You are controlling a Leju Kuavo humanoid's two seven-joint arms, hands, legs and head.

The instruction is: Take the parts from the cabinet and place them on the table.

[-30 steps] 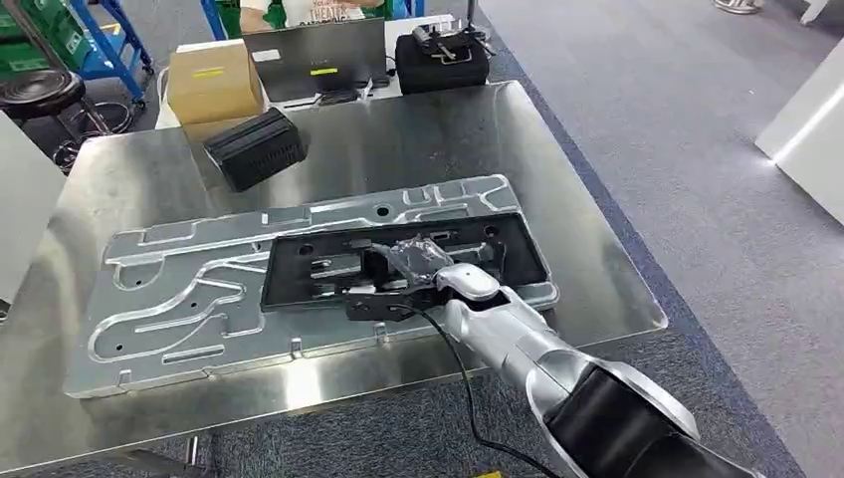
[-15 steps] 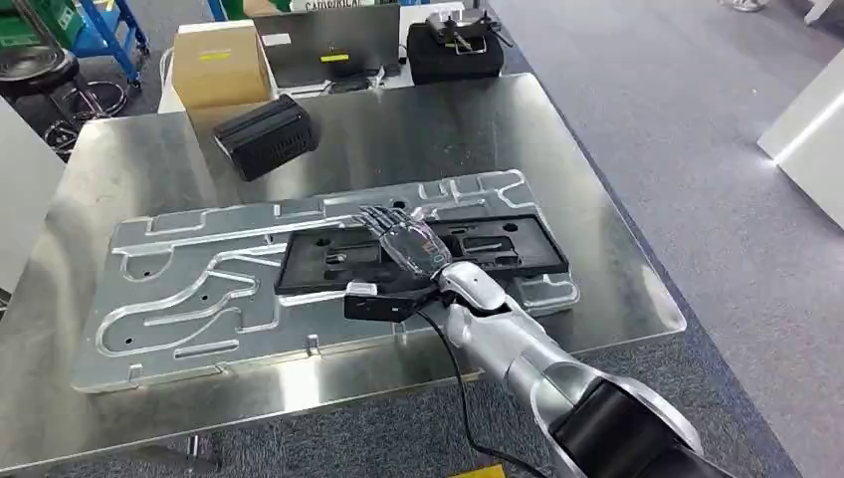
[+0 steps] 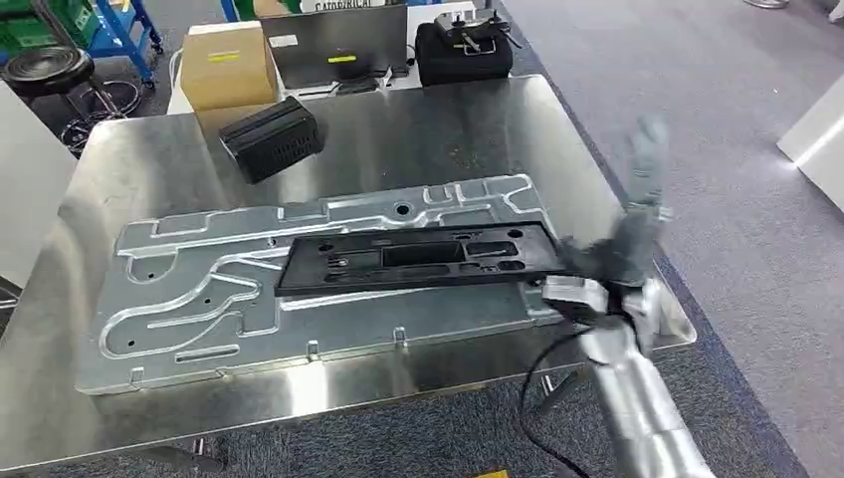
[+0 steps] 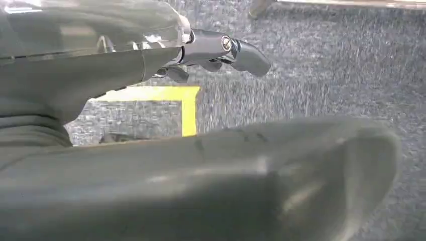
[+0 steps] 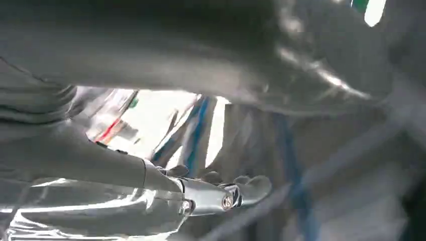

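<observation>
Steel table before you carries a grooved metal plate with the flat black slotted part lying across it, no writing legible, right hand blurred, its state unclear.

Right wrist cam is pretty smeared. The right hand comes in from the edge with its thick grey thumb across the frame and darker fingers stretched out, apart from the thumb, nothing between them. Behind it sit blurry blue bars and a bright white patch.
</observation>
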